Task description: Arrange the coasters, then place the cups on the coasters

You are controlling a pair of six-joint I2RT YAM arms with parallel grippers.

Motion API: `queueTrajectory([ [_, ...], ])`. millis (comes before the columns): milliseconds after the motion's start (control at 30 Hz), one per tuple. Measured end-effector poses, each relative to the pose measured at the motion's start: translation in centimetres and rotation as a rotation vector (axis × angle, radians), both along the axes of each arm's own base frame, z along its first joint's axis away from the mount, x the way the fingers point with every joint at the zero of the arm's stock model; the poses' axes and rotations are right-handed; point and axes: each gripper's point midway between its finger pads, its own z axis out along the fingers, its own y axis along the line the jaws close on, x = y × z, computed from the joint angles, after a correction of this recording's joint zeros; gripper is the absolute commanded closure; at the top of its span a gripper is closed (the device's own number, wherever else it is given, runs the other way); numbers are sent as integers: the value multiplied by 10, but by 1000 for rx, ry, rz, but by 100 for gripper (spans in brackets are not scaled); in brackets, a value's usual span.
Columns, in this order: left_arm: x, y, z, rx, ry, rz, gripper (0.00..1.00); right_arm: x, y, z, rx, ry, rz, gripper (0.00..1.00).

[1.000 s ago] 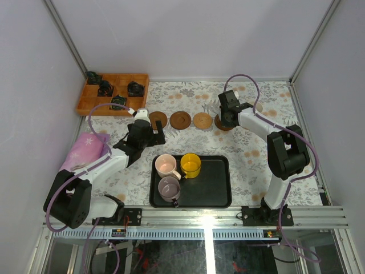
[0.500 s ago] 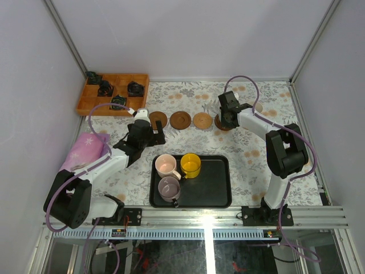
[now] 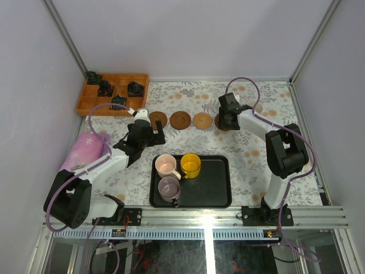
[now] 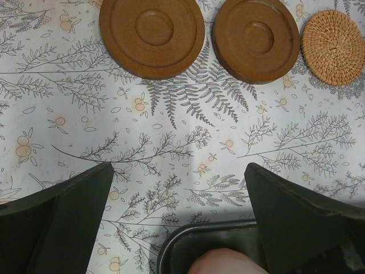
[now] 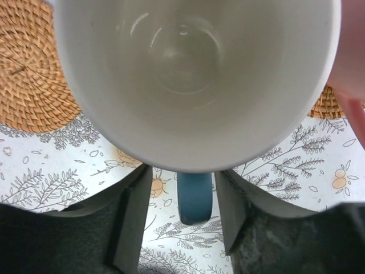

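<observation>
A white cup (image 5: pixel 188 68) with a blue handle (image 5: pixel 195 197) stands upright and fills the right wrist view. My right gripper (image 5: pixel 181 171) is open, its fingers straddling the handle with a gap on each side. From above, the right gripper (image 3: pixel 226 117) hides this cup and part of a dark coaster (image 3: pixel 219 121). Three more coasters (image 3: pixel 158 119) (image 3: pixel 180 120) (image 3: pixel 202 120) lie in a row to its left. The pink cup (image 3: pixel 165 165), yellow cup (image 3: pixel 190 165) and mauve cup (image 3: pixel 169 187) stand in the black tray (image 3: pixel 211 188). My left gripper (image 3: pixel 154 135) hovers open, with nothing between its fingers, between the row and the tray.
A wooden box (image 3: pixel 113 94) of small black objects stands at the back left. A pink cloth (image 3: pixel 86 149) lies at the left edge. Woven mats (image 5: pixel 28 74) (image 5: pixel 328 103) flank the white cup, and something pink (image 5: pixel 355 57) touches the frame's right edge.
My right gripper has opened off the blue handle and moved slightly down. The left arm and the cups in the tray have not moved.
</observation>
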Motion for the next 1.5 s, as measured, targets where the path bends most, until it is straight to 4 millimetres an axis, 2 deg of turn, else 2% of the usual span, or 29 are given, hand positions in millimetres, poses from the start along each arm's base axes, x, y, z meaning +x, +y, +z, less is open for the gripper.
queueTrajectory([
  [267, 0, 0, 0, 0, 0, 0, 0, -14, -5, -10, -7, 31, -10, 41],
  [467, 0, 0, 0, 0, 0, 0, 0, -16, -6, -3, 1, 17, -13, 41],
  [600, 0, 0, 0, 0, 0, 0, 0, -15, -6, 18, 20, -30, -13, 39],
  [867, 0, 1, 0, 2, -1, 3, 0, -15, -7, 96, 90, -215, -17, 34],
  [967, 0, 1, 0, 2, -1, 4, 0, -16, -9, 111, 101, -250, -21, 34],
  [1100, 0, 1, 0, 3, -1, 5, 0, -15, -10, 106, 88, -241, -28, 35],
  [1367, 0, 2, 0, 6, 0, 8, 0, -10, -8, 74, 61, -161, -35, 35],
  [1500, 0, 2, 0, 7, 0, 9, 0, -11, -8, 72, 60, -152, -38, 35],
])
